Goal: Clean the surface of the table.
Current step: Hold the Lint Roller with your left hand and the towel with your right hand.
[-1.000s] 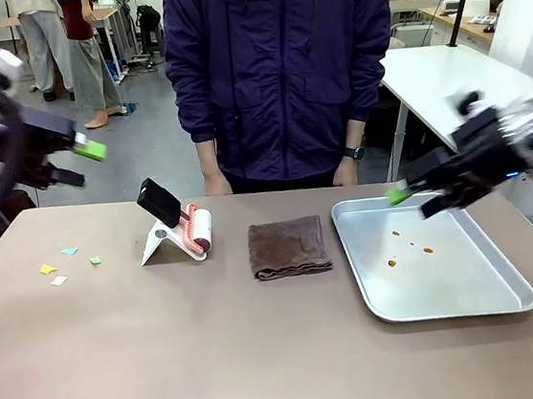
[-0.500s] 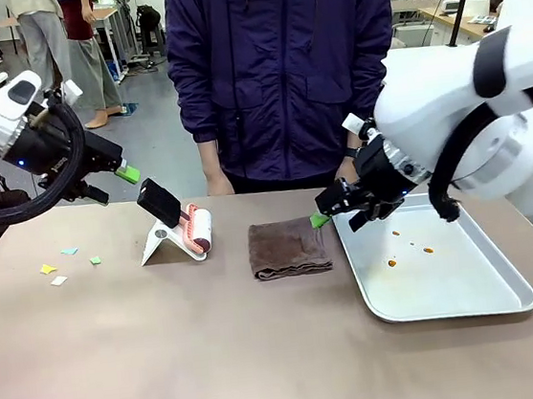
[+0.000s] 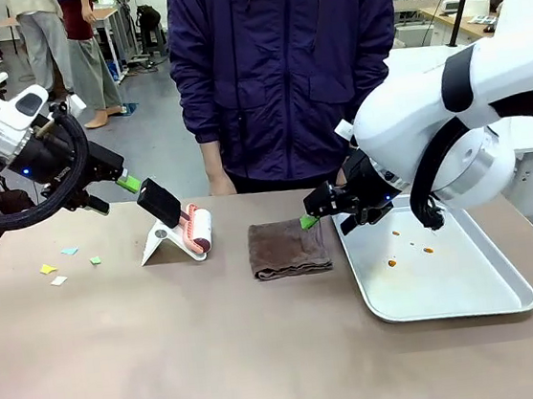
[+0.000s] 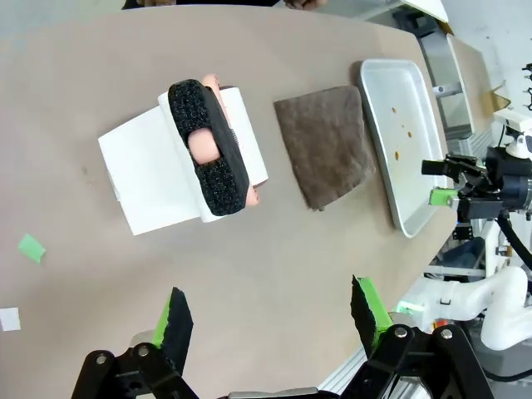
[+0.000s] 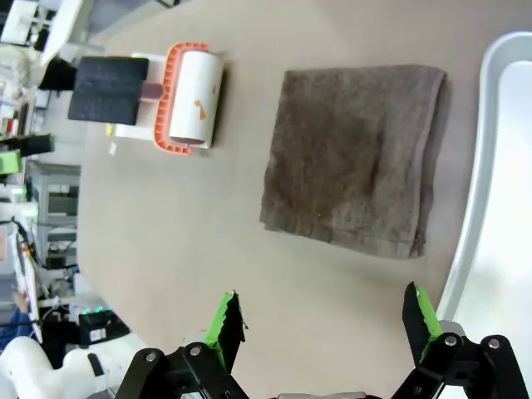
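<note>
The brownish tabletop [image 3: 170, 365] spreads out beneath both hands and carries everything else.

The left hand [image 3: 116, 192] hangs above the tabletop's far left part with its green-padded fingers spread wide and nothing between them. Just beside its fingertips is the black handle of a lint roller [image 3: 198, 231], which has an orange frame and a white roll and leans on a white stand [image 3: 161, 242]. In the left wrist view the roller [image 4: 218, 145] lies ahead of the spread left hand [image 4: 270, 320]. Below this hand and farther to the left, small paper scraps [image 3: 68, 251] in yellow, teal, green and white lie scattered on the tabletop.

The right hand [image 3: 327, 220] is also spread and empty. It hovers over the spot where a folded brown cloth [image 3: 289, 247] meets a metal tray [image 3: 509, 302]. In the right wrist view the cloth [image 5: 353, 158] lies flat ahead of the right hand [image 5: 320, 320], with the tray's rim [image 5: 478, 208] off to one side. A few orange-brown spots [image 3: 391, 263] mark the tray floor, near this hand.
</note>
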`<state>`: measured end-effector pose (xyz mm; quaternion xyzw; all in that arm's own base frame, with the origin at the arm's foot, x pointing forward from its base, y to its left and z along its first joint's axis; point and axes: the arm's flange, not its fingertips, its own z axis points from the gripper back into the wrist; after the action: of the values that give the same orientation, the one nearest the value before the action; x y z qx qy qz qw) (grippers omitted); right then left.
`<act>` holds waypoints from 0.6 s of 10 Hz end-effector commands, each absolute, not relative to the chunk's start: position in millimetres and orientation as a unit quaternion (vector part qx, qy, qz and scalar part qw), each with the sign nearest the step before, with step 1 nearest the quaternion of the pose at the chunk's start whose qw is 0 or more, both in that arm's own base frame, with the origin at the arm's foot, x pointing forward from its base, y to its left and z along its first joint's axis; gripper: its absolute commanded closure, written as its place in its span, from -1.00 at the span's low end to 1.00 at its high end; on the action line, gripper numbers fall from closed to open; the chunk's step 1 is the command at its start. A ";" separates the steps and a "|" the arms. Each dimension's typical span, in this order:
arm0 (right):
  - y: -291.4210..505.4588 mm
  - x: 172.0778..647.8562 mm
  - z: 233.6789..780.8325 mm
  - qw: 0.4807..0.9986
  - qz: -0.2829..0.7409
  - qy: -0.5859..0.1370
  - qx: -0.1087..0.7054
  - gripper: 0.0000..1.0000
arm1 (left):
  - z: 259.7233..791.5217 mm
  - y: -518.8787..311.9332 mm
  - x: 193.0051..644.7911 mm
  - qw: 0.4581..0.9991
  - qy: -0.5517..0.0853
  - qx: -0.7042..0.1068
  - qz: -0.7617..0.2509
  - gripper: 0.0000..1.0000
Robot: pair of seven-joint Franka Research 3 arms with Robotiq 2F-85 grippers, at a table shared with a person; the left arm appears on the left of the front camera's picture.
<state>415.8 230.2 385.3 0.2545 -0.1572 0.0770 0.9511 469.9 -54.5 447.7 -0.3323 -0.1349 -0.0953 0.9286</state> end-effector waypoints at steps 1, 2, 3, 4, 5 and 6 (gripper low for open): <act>228.8 413.5 389.1 0.950 0.085 -0.162 0.254 -1.00 | 449.9 -55.5 467.4 0.928 -0.137 -0.331 -0.098 -1.00; 228.8 413.5 389.1 0.950 0.085 -0.162 0.254 -1.00 | 449.9 -55.5 467.4 0.928 -0.137 -0.331 -0.098 -1.00; 230.3 415.7 386.6 0.951 0.079 -0.159 0.254 -1.00 | 448.2 -56.0 469.6 0.928 -0.135 -0.332 -0.097 -1.00; 242.6 430.8 384.4 0.957 0.082 -0.141 0.239 -1.00 | 456.3 -60.3 480.1 0.929 -0.138 -0.333 -0.086 -1.00; 251.8 445.4 383.0 0.966 0.063 -0.148 0.201 -1.00 | 461.4 -65.8 490.4 0.929 -0.134 -0.333 -0.092 -1.00; 261.4 460.0 379.8 0.967 0.080 -0.130 0.202 -1.00 | 465.9 -71.3 501.7 0.934 -0.124 -0.322 -0.095 -1.00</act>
<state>435.8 243.5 372.8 0.2189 -0.1420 0.0853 0.9616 485.5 -64.6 458.6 -0.3326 -0.1386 -0.0990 0.9276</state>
